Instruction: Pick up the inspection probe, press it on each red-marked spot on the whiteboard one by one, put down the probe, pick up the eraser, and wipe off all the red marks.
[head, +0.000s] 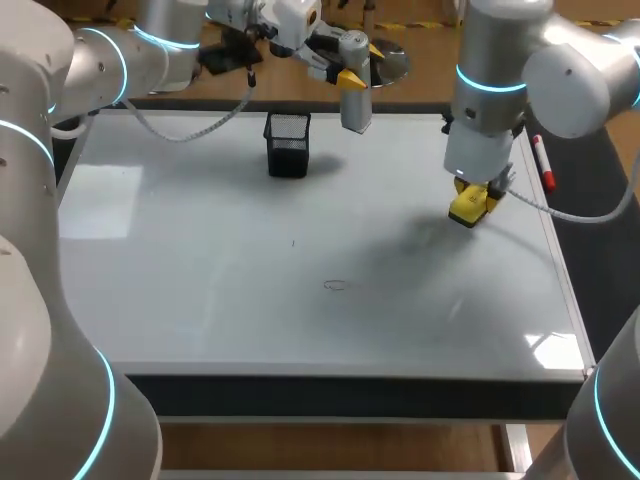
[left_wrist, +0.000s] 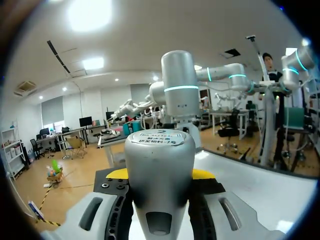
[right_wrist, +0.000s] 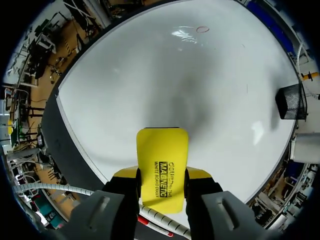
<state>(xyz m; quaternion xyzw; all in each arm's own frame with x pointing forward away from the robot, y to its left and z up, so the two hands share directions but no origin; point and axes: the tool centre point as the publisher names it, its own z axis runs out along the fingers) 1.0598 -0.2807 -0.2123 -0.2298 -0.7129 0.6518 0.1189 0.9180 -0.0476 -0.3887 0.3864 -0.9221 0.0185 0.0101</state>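
Currently held and lying, item by item:

- Item: left gripper (left_wrist: 160, 174), clamped on the probe (head: 356, 105), a silver cylinder. It hangs at upper centre of the head view, over the far edge of the whiteboard (head: 200, 300).
- Item: right gripper (right_wrist: 162, 176), clenched on the yellow eraser (head: 468, 207), right of centre in the head view. It is close over the board, not touching it.
- Item: red ring (head: 335, 285), faint, at lower centre and well apart from the eraser.
- Item: small tick (head: 293, 242), up and left of the ring; colour unclear.
- Item: mesh cup (head: 288, 143), upright on the board near the probe.
- Item: marker (head: 543, 162), off the board's right edge.

Hazards, as judged:
- The ring is pale and far from the eraser, so a short stroke could miss it.
- If the eraser is pressed tilted, only one edge would rub and a trace would be left.
- Hard pressure might slide the eraser up between the fingers.
- The probe is not yet put down. If it is lowered carelessly it could knock the cup.

Views compared:
- The head view shows both arms, the marker and how far apart the things lie.
- The right wrist view shows the grip from both sides, and the ring far ahead of the eraser.
- The left wrist view shows the probe seated between the yellow tips, but neither ring nor cup.
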